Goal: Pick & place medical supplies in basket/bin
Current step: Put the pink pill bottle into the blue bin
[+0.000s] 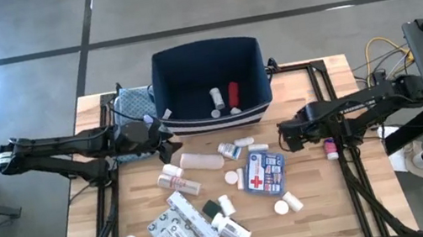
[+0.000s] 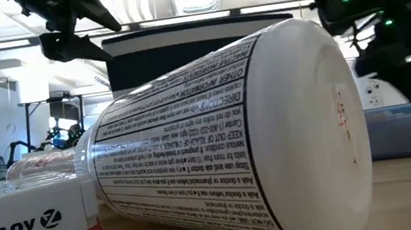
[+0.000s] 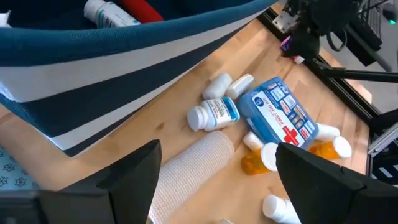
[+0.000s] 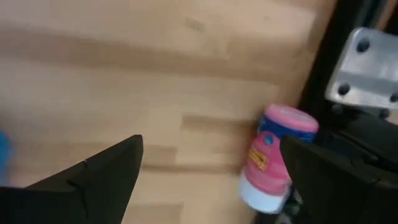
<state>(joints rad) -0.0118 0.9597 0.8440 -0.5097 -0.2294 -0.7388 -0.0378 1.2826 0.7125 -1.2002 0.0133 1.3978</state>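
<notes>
The navy bin (image 1: 207, 81) stands at the table's far middle, with a white bottle (image 1: 215, 99) and a red bottle (image 1: 233, 94) lying inside. Medical supplies lie spread in front of it: a blue-white first-aid box (image 1: 264, 171), printed packets (image 1: 180, 230), white pill bottles (image 3: 214, 114) and a pale ribbed tube (image 3: 193, 168). My left gripper (image 1: 165, 136) hovers open by the bin's near left corner, above the tube. My right gripper (image 1: 287, 136) hangs open over bare wood right of the supplies, pointing down, with a pink bottle (image 4: 273, 155) beside it.
A blue patterned cloth (image 1: 132, 101) lies left of the bin. Black frame rails (image 1: 333, 108) run along both table sides. Two orange bottles (image 3: 323, 148) lie by the first-aid box. A big white bottle (image 2: 224, 136) on its side fills the low view.
</notes>
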